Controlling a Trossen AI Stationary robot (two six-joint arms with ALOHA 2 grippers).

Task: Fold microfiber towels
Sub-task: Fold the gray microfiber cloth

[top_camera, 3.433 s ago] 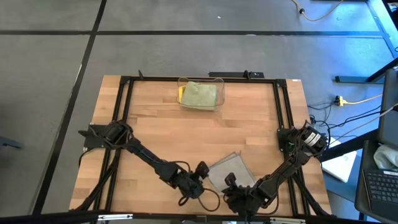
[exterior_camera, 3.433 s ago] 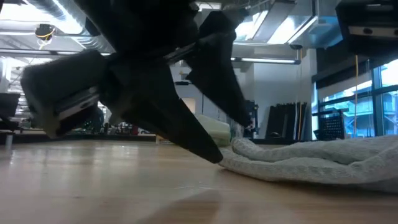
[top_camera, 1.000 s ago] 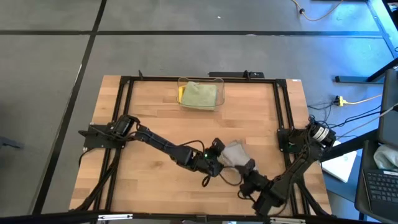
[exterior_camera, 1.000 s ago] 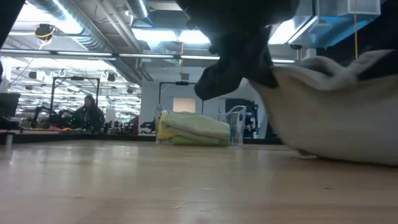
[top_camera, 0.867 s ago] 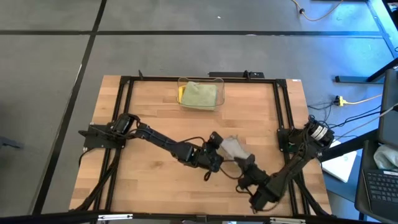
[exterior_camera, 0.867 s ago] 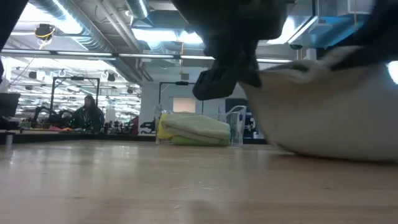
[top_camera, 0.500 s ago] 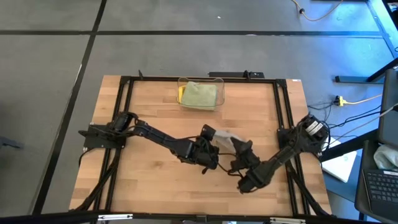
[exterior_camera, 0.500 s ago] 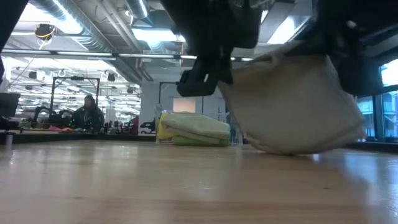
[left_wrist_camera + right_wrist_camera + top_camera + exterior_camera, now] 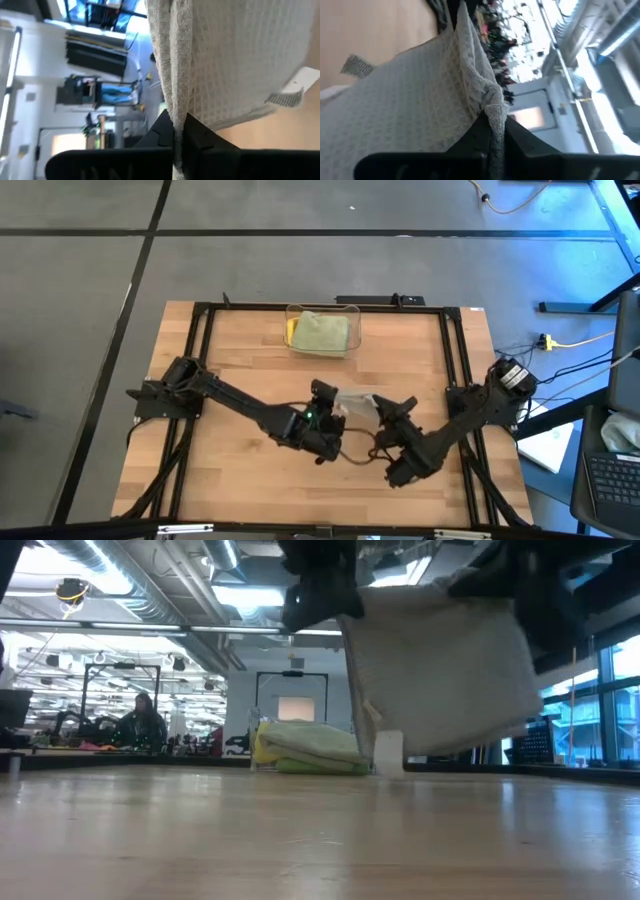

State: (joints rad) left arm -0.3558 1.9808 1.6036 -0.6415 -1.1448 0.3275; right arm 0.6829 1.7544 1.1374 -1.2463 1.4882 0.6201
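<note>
Both grippers — left (image 9: 322,393), right (image 9: 400,409) — pinch the grey towel (image 9: 440,670) aloft before the bin (image 9: 321,330); keep its corners level.

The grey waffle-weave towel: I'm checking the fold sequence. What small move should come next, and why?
Probably lower both grippers together so the hanging edge meets the wooden table. The grey waffle-weave microfiber towel hangs clear of the tabletop, pinched at its top corners by the left gripper and the right gripper, both shut on it.
</note>
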